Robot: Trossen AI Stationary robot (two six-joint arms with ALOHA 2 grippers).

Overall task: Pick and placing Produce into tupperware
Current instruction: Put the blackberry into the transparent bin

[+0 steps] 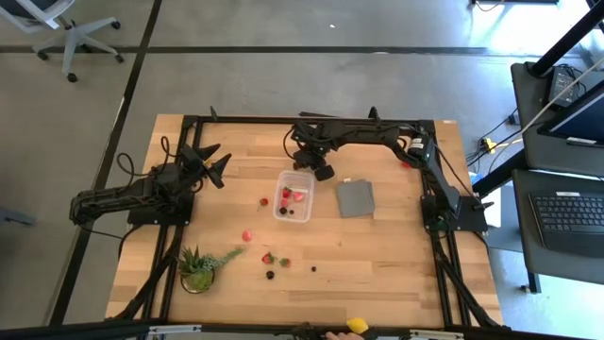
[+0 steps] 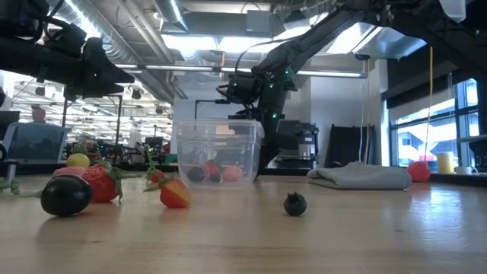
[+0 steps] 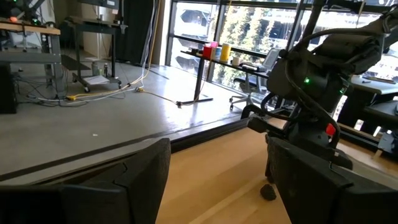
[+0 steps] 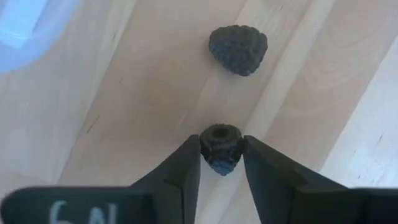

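Two dark fingers of the right end effector [image 4: 221, 158] pinch a small dark berry [image 4: 220, 148] between their tips, just above the wooden surface [image 4: 143, 112]. Near it we see a second blackish berry [image 4: 239, 48] lying free on the wood, and a corner of the clear tupperware [image 4: 28, 28] at the edge of that wrist view. From above, we find the right end effector [image 1: 322, 171] just beside the far right corner of the tupperware [image 1: 293, 195], which holds several red pieces [image 1: 298, 196] and at least one dark one. A flat grey square piece [image 1: 355, 198] lies just to the tub's right.

Outward, loose produce is scattered on the near half of the surface: a red piece [image 1: 247, 235], a strawberry [image 1: 268, 258], dark berries [image 1: 270, 275], and a yellow piece [image 1: 357, 326] at the near edge; something beside it may be a hand, though we cannot be sure. A green spiky plant [image 1: 199, 264] stands near left.

The left end effector [image 1: 215, 162] hovers at the left with fingers spread wide, holding nothing.
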